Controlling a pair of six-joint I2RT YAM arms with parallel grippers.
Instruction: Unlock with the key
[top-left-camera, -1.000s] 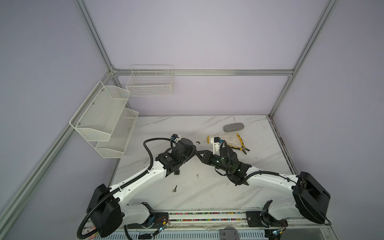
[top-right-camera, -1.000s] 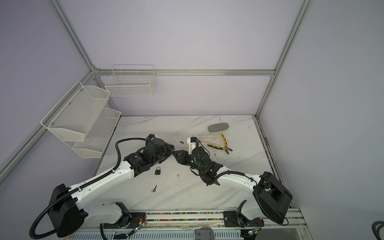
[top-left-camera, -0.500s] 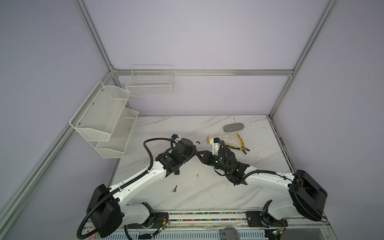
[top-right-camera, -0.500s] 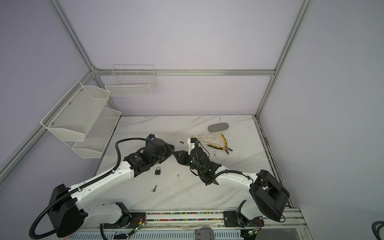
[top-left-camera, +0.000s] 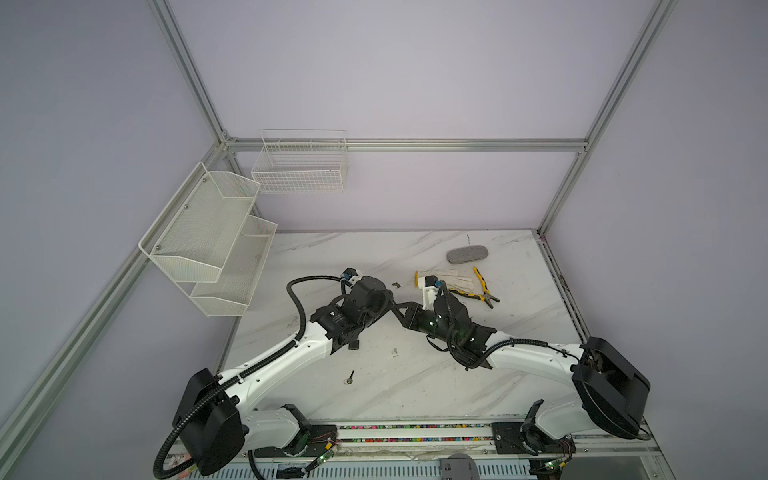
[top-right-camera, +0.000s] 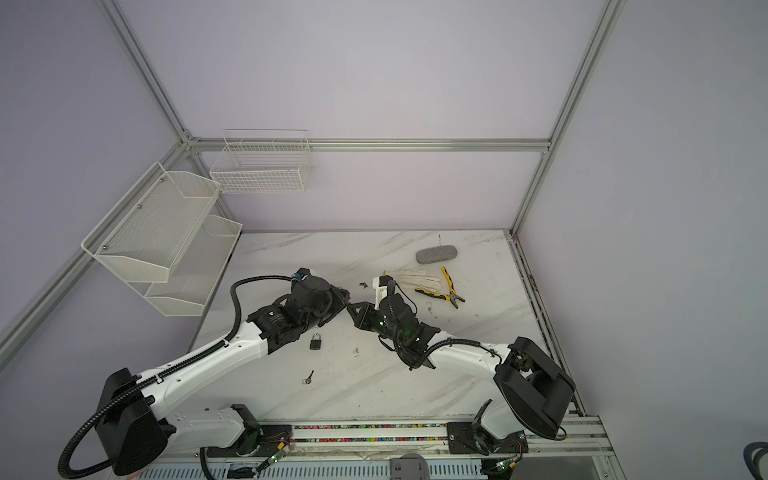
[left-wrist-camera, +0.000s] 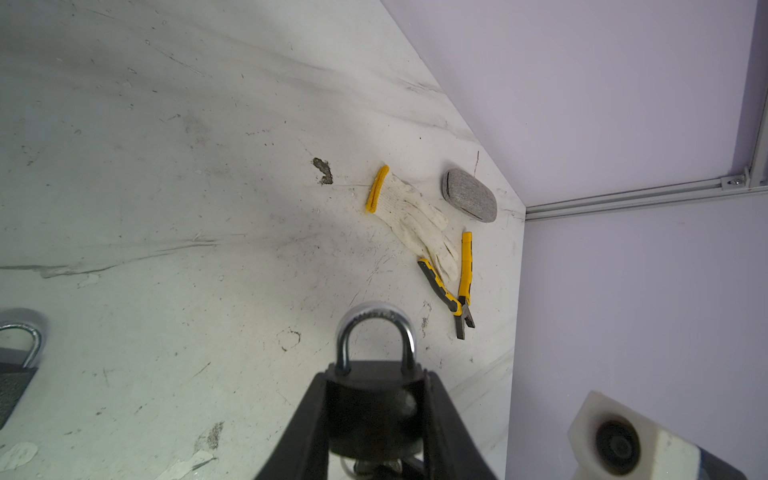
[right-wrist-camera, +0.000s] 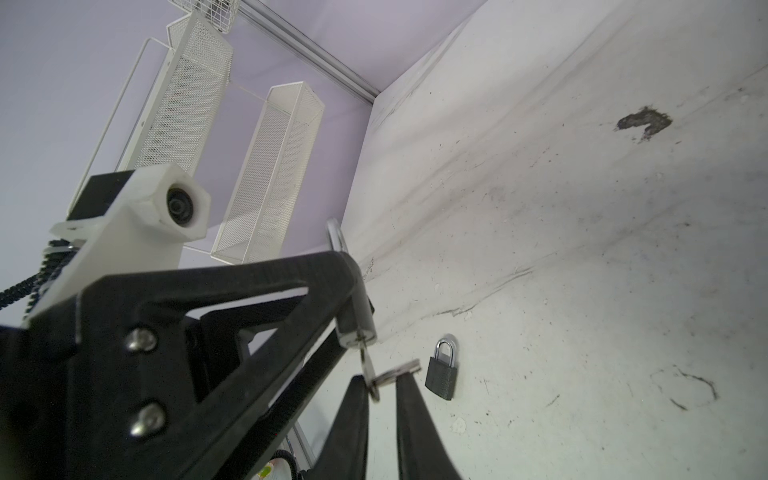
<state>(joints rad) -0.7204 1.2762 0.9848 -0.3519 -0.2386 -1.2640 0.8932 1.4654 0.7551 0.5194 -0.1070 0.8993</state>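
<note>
A white two-tier mesh shelf (top-left-camera: 208, 232) hangs on the left wall, at 9 o'clock of the desk (top-left-camera: 415, 395). A white wire basket (top-left-camera: 299, 166) hangs on the back wall at 11 o'clock. Both show only their own mesh. A grey case (top-left-camera: 466, 254) lies closed at 1 o'clock on the desk, its contents hidden. Just nearer lie a white glove (top-left-camera: 444, 277) and yellow-handled pliers (top-left-camera: 484, 291), touching each other.

The left jaws are clamped on the black body of a padlock (left-wrist-camera: 374, 399), held off the desk near its centre with the shackle pointing away from the wrist. The key (right-wrist-camera: 365, 355) sits in the keyhole at the body's bottom end. From its ring a second key (right-wrist-camera: 397, 371) lies across the tips of the right jaws. These stand narrowly apart, and I cannot tell whether they pinch it. In both top views the right jaws meet the left at the left's 4 o'clock.

A second padlock (top-right-camera: 316, 341) lies flat on the desk at 7 o'clock of the left jaws, apart from them. A loose key (top-right-camera: 308, 377) lies farther on, toward 6 o'clock.
</note>
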